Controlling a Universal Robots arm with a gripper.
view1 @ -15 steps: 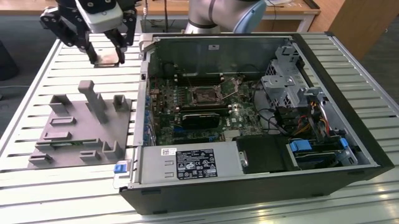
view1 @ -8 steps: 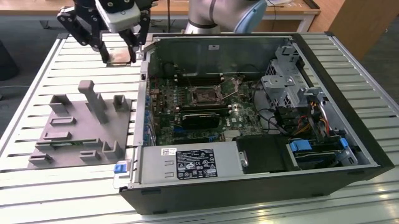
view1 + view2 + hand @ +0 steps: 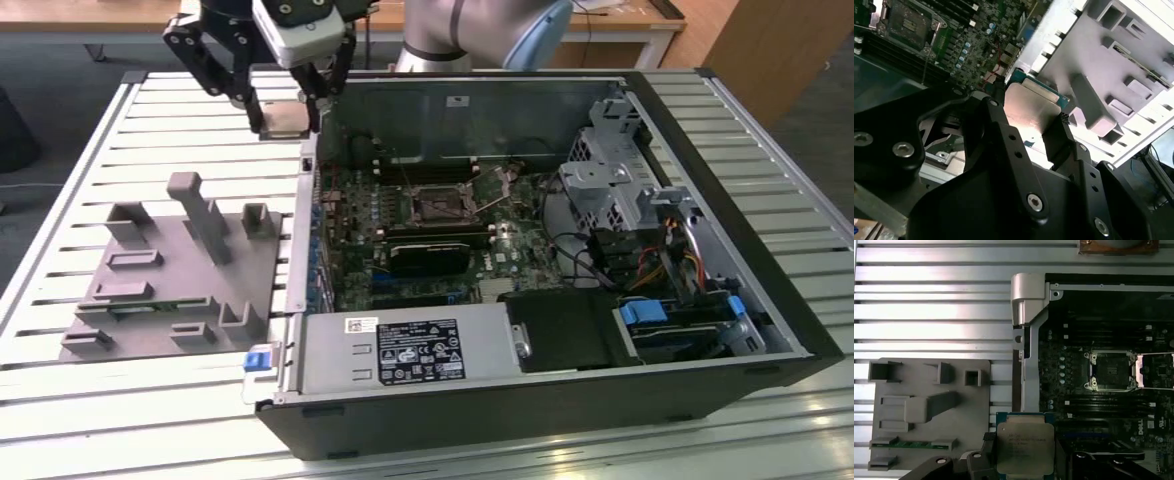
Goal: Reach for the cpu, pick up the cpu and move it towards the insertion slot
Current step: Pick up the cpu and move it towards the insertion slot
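The cpu, a flat square chip with a silver top, hangs in the air over the slatted table, just outside the far corner of the open computer case on the exterior view's left. My gripper is shut on it, one black finger on each side. In both wrist views the cpu sits clamped between the fingers. The insertion slot is the square dark socket with a silver frame on the green board inside the case, also seen in both wrist views. The cpu is still outside the case wall.
A grey plastic fixture plate with raised blocks lies on the slatted table to the exterior view's left of the case. The case's metal wall stands between the cpu and the board. A power supply, drive cage and cables fill the rest of the case.
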